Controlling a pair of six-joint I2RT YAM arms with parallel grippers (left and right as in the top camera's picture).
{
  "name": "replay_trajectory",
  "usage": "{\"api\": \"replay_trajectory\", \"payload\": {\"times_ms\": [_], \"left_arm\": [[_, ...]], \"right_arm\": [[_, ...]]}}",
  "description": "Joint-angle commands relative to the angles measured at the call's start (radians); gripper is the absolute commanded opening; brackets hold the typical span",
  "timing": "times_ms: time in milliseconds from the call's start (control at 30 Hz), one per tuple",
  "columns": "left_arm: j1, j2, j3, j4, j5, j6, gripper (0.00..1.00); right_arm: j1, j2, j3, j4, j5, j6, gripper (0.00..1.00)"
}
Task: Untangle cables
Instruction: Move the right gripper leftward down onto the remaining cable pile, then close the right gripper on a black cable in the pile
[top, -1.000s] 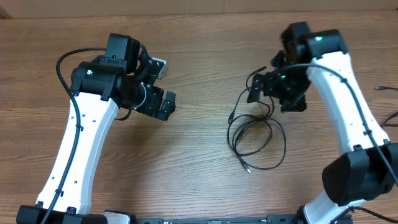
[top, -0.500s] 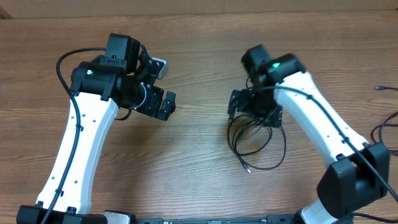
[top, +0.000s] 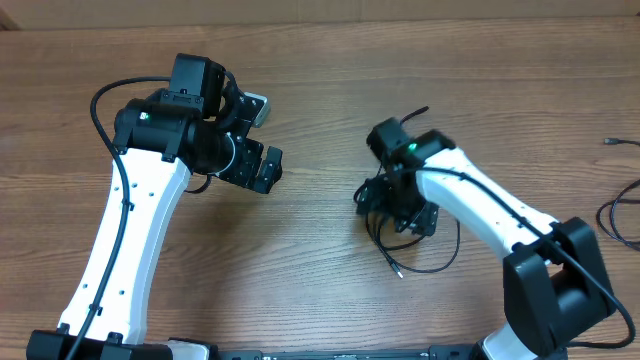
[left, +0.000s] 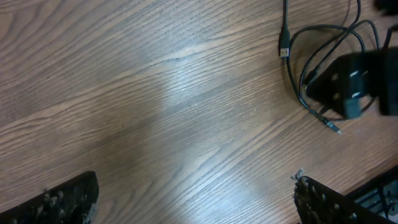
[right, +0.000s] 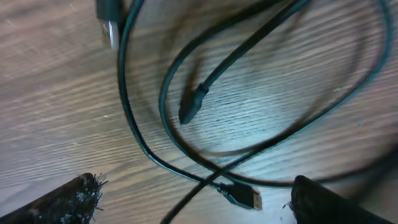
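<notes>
Shows thin black looped cables (right: 191, 109) lying on the brown wood-grain table (top: 320, 90), right of centre. Places the right gripper (right: 193, 199) directly over those loops, fingers spread wide, clasping nothing. Shows the left gripper (left: 193, 202) well apart to the left, fingers likewise parted and empty.

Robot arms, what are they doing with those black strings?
They are meant to untangle them. The right pincer hangs open just above a pile of thin black cables on the wooden table, and it is not gripping any of them. The left pincer is open too, off to the side and away from the cables. The cables lie looped over each other, so nothing is untangled yet.
</notes>
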Motion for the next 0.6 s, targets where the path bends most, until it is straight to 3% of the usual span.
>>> {"api": "replay_trajectory", "payload": {"times_ms": [0,200,333,567], "left_arm": [[0.005,0.002,0.018,0.001,0.002,0.022,1.00],[0.005,0.002,0.018,0.001,0.002,0.022,1.00],[0.005,0.002,0.018,0.001,0.002,0.022,1.00],[0.005,0.002,0.018,0.001,0.002,0.022,1.00]], "right_arm": [[0.040,-0.023,-0.038,0.046,0.029,0.015,0.95],[0.088,-0.023,-0.047,0.109,0.177,0.047,0.89],[0.088,-0.023,-0.063,0.134,0.244,0.071,0.80],[0.089,-0.023,-0.117,0.192,0.245,0.071,0.48]]}}
